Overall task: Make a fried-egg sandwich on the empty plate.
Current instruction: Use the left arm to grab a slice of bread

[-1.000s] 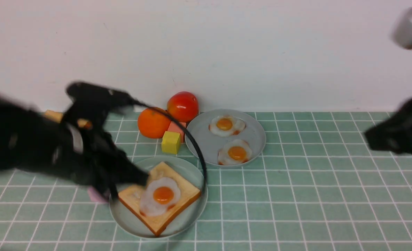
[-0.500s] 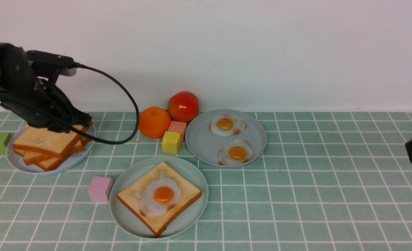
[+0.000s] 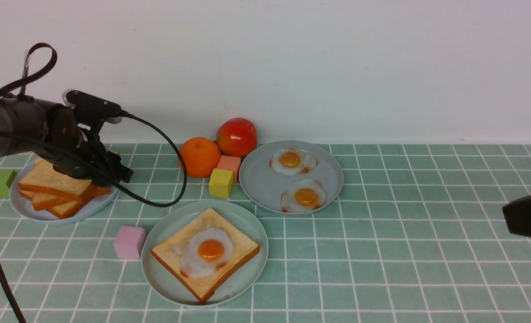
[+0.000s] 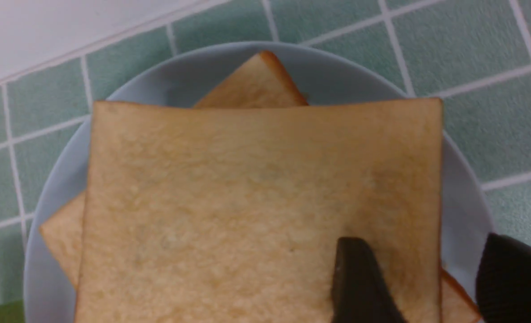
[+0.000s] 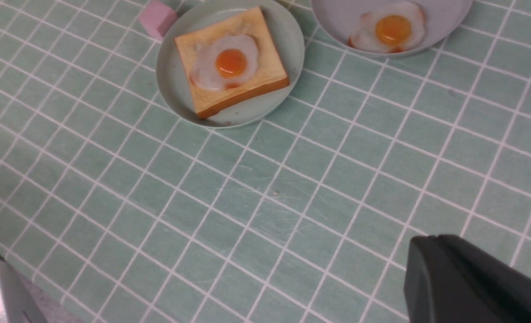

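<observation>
Mint-green plate: toast slice flat on it, fried egg topmost. Pink cube just left of mint-green plate. Toast stack on grey-blue plate, back-left of mint-green plate. Left end effector at stack, fingers apart: one finger over top slice, other past its edge. Egg plate back-right of mint-green plate. Right end effector well right, mostly out of view; fingers together.

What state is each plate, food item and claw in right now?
Mint-green plate: one toast slice with egg on top; no second slice.
Toast stack: resting on left grey-blue plate.
Left claw: open, one finger over stack's top slice, other past its edge.
Right claw: at right edge; closed.
</observation>
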